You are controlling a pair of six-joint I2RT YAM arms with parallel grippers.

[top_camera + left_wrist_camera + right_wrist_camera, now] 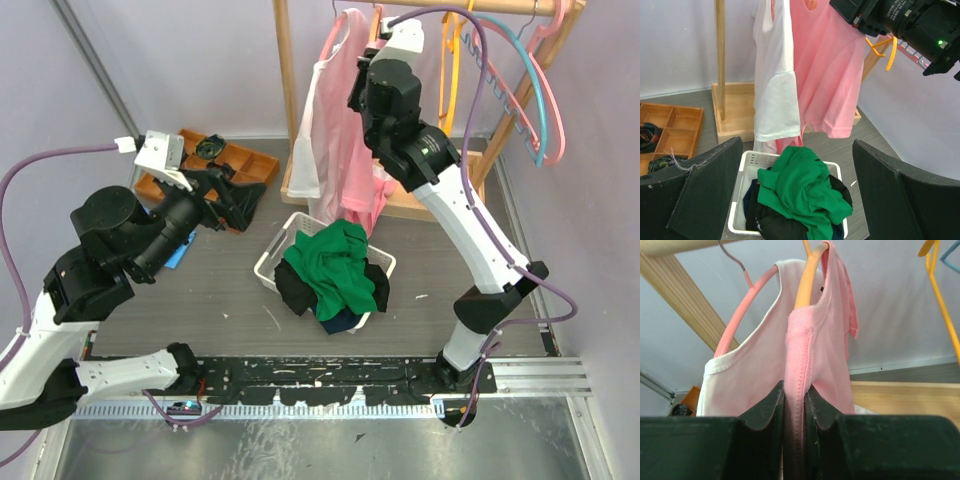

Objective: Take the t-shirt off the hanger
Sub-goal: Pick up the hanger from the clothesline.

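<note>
A pink t-shirt (352, 150) hangs on an orange hanger (807, 275) from the wooden rail, next to a white-sleeved t-shirt (305, 150) on a pink hanger (742, 305). My right gripper (794, 390) is raised at the rail (373, 48) and is shut on the pink t-shirt's shoulder seam (800, 350), just below the hanger. My left gripper (796, 145) is open and empty. It hovers left of the rack (238, 200) and faces the basket and the hanging shirts (827, 75).
A white basket (268, 258) holds a green garment (325, 265) over dark clothes, below the shirts. The wooden rack's post (285, 80) and base (415, 205) stand behind. A wooden compartment tray (240, 160) lies at the left. Empty hangers (535, 100) hang at the right.
</note>
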